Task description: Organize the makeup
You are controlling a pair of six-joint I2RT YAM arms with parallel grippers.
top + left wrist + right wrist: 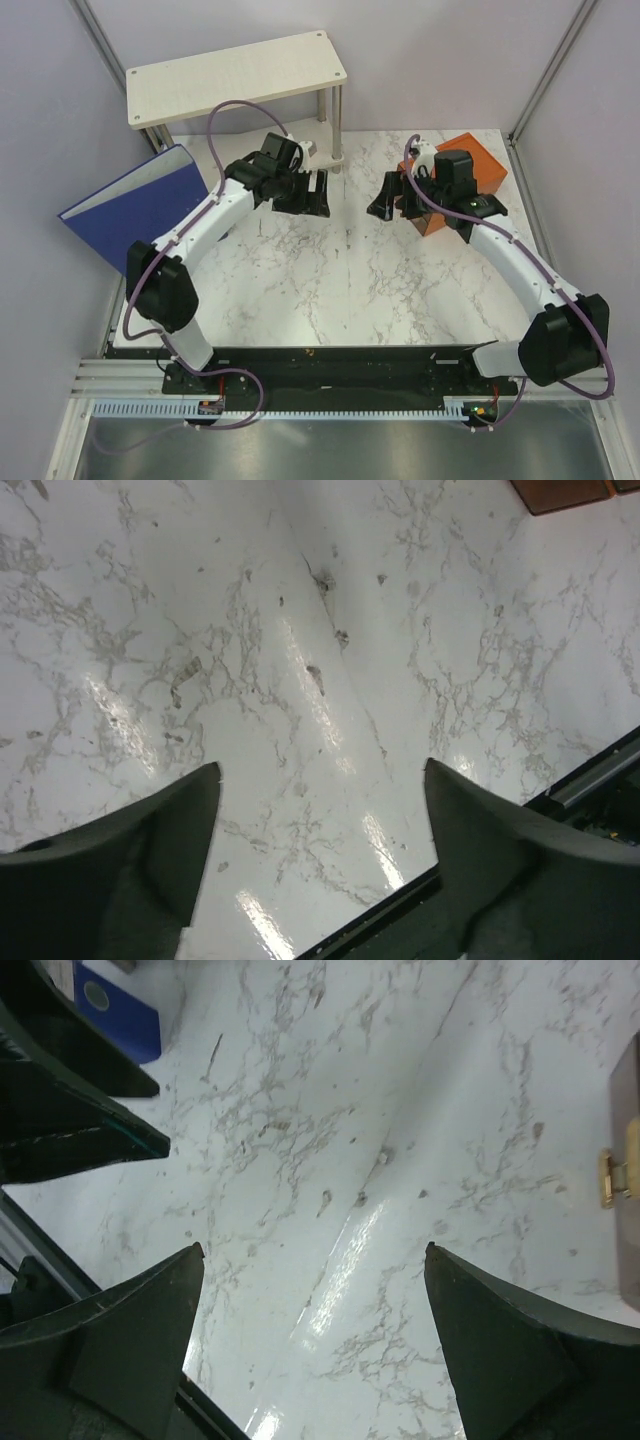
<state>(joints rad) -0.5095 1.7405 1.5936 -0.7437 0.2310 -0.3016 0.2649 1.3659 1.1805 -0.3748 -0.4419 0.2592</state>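
None of the makeup shows in any view. My left gripper (308, 193) hangs over the marble table (330, 280) just in front of the shelf. Its jaws stand open, with only bare marble between them in the left wrist view (322, 768). My right gripper (392, 200) hovers beside the orange box (470, 172), facing the left gripper across a small gap. It is wide open and empty in the right wrist view (314, 1249).
A pale wooden shelf (235, 75) on metal legs stands at the back left. A big blue binder (140, 205) lies tilted at the left edge and also shows in the right wrist view (120, 1015). The orange box's drawer has a gold handle (612, 1177).
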